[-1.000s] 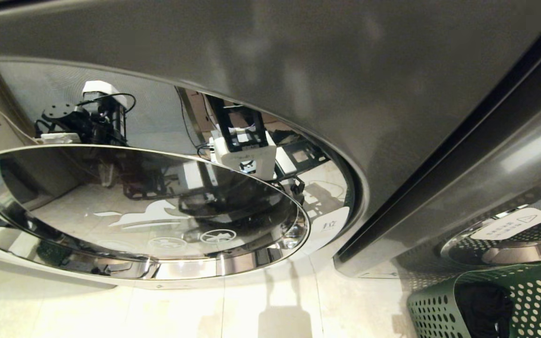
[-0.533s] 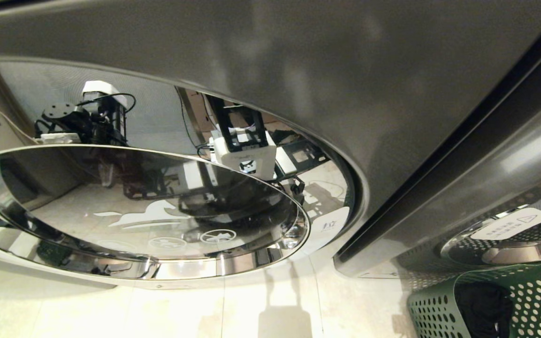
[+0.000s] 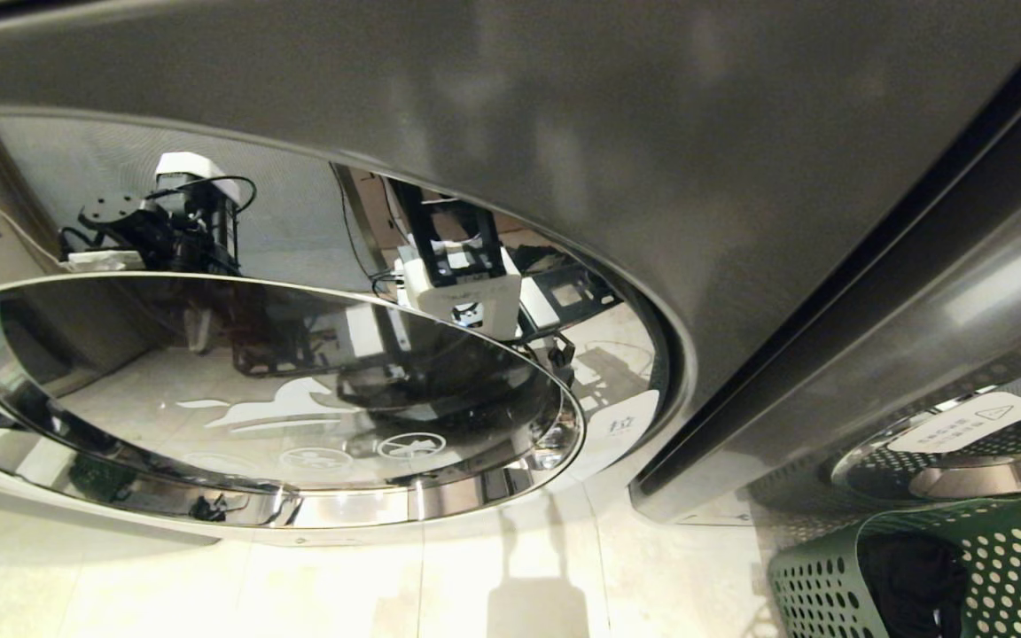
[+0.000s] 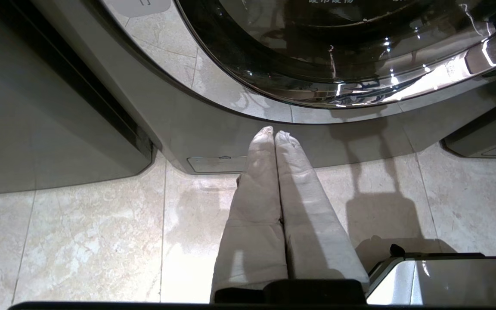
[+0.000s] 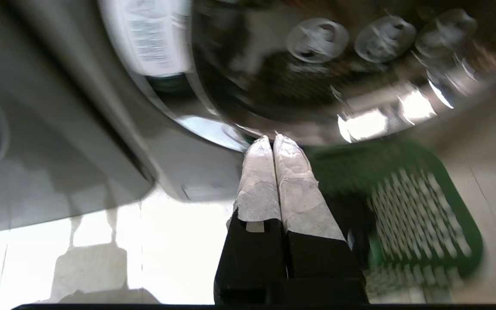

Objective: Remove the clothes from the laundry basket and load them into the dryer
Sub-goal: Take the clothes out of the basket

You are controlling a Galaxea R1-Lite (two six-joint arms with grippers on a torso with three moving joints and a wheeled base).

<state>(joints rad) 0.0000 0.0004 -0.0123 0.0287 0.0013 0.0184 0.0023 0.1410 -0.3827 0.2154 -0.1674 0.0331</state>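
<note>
Laundry room: side-by-side machines (image 3: 918, 292), tiled floor (image 3: 475, 585)

White tab (image 3: 627, 425) on washer door rim (image 3: 475, 496) reads 拉; warning-triangle sticker (image 3: 962, 424) on dryer door, text illegible.

The dark green laundry basket (image 3: 989, 567), its walls dotted with round holes, stands on the floor right in front of the dark grey dryer (image 3: 936, 337), whose chrome-rimmed door is closed, with black clothes (image 3: 914, 576) inside the basket.

Three grey machines (image 3: 475, 80); one green laundry basket (image 3: 1007, 567); two hands (image 4: 274, 133).
</note>
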